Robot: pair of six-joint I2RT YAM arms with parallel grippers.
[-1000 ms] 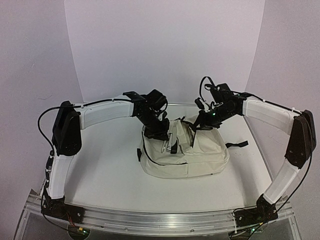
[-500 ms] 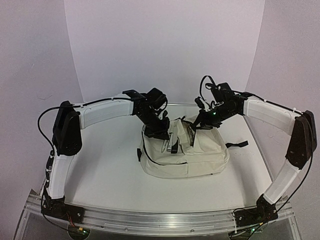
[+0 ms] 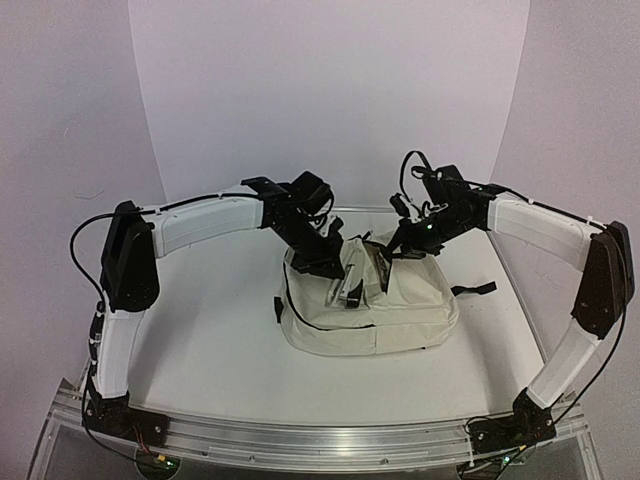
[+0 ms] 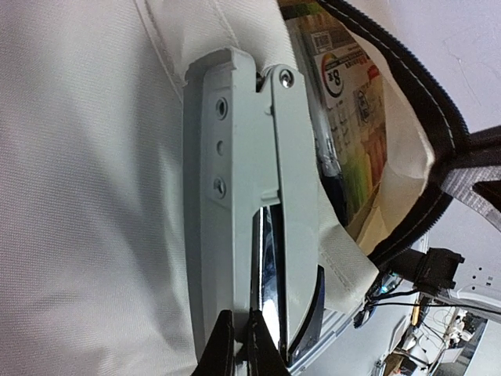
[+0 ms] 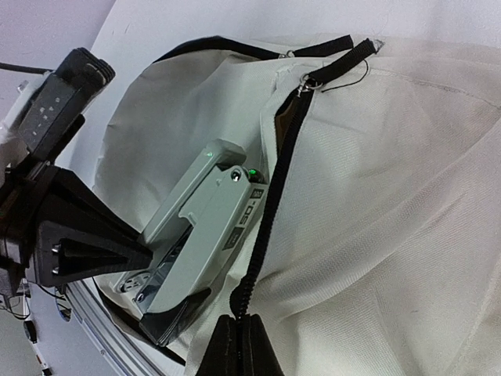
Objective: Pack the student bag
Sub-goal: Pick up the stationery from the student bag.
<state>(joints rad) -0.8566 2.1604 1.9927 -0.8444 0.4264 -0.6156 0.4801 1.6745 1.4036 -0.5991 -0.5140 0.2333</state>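
Observation:
The cream student bag [image 3: 400, 312] lies in the middle of the table, its black-zippered top opening held apart. My left gripper [image 3: 326, 262] is shut on the front end of a grey stapler [image 3: 351, 285], which is beside the opening. In the left wrist view the stapler [image 4: 250, 196] lies against the bag's fabric [image 4: 86, 196], my gripper [image 4: 237, 330] clamped on its near end. A colourful printed box [image 4: 352, 117] sits inside the bag. My right gripper [image 5: 241, 333] is shut on the bag's zipper edge [image 5: 270, 211], beside the stapler [image 5: 200, 227].
A black strap [image 3: 474, 290] trails from the bag's right side toward the table's right edge. The white backdrop [image 3: 330, 100] rises just behind the bag. The aluminium rail [image 3: 320, 440] with both arm bases runs along the near edge.
My left arm has shifted slightly right, carrying the stapler a little further toward the bag's opening. The right gripper has kept its hold in place.

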